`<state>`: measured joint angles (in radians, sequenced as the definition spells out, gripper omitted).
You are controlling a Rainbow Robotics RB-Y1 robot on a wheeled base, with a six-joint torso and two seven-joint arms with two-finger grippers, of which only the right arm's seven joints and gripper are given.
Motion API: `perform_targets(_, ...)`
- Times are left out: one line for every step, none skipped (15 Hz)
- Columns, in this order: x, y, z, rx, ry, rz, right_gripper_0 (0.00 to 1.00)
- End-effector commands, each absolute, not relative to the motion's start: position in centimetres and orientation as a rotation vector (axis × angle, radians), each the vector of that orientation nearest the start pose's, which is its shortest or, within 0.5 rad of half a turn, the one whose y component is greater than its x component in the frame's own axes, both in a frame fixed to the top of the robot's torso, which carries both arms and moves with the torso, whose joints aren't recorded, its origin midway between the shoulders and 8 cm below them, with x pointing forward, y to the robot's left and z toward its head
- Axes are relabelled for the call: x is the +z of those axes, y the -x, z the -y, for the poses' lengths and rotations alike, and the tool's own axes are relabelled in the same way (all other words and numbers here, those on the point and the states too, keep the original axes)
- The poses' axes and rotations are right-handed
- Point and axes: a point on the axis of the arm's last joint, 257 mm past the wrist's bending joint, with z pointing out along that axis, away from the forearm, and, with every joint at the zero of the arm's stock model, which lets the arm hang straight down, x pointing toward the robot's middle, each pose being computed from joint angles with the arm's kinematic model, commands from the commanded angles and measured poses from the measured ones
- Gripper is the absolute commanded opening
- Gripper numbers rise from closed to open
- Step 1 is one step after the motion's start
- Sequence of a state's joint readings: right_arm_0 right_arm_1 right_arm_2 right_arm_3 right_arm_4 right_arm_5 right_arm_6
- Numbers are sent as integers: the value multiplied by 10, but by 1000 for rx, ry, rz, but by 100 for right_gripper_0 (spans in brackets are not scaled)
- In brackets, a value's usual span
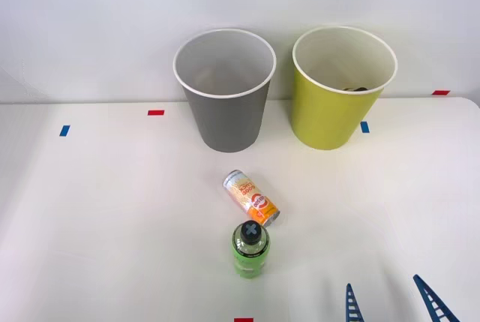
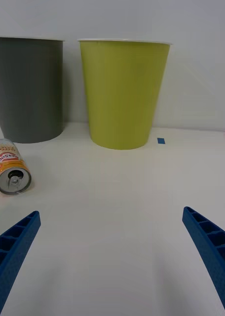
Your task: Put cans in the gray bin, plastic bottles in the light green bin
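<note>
Here the right gripper [image 1: 391, 301] hangs spread and empty at the bottle's [image 1: 250, 249] four o'clock; the can [image 1: 251, 197], just behind it at twelve o'clock, may roll if nudged.

A staged test area in what looks like a robotics lab rather than a home or a shop: a bare white table [image 1: 90, 217] pushed against a plain white wall [image 1: 90, 14]. Small red tape marks [image 1: 155, 112] and blue tape marks [image 1: 64, 130] dot the tabletop around the gray bin [image 1: 225, 97], set there like placement guides, one blue piece just to the right of the light green bin [image 1: 334, 97] beside it. Blue ribbed fingers [image 1: 433, 301] of the right gripper [image 1: 394, 303] rise at the table's near edge, well in front of the gray bin.
</note>
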<state>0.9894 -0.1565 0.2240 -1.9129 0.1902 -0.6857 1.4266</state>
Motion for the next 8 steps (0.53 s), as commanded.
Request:
perform_targets(-264,-237,217,18,119,-1515,100)
perform_targets(-264,-237,217,18,119,-1515,100)
perform_targets(-264,-237,217,18,119,-1515,100)
perform_targets(-264,-237,217,18,119,-1515,100)
perform_targets(-264,-237,217,18,119,-1515,100)
perform_targets(-264,-237,217,18,119,-1515,100)
perform_targets(-264,-237,217,18,119,-1515,100)
perform_targets(-264,-237,217,18,119,-1515,100)
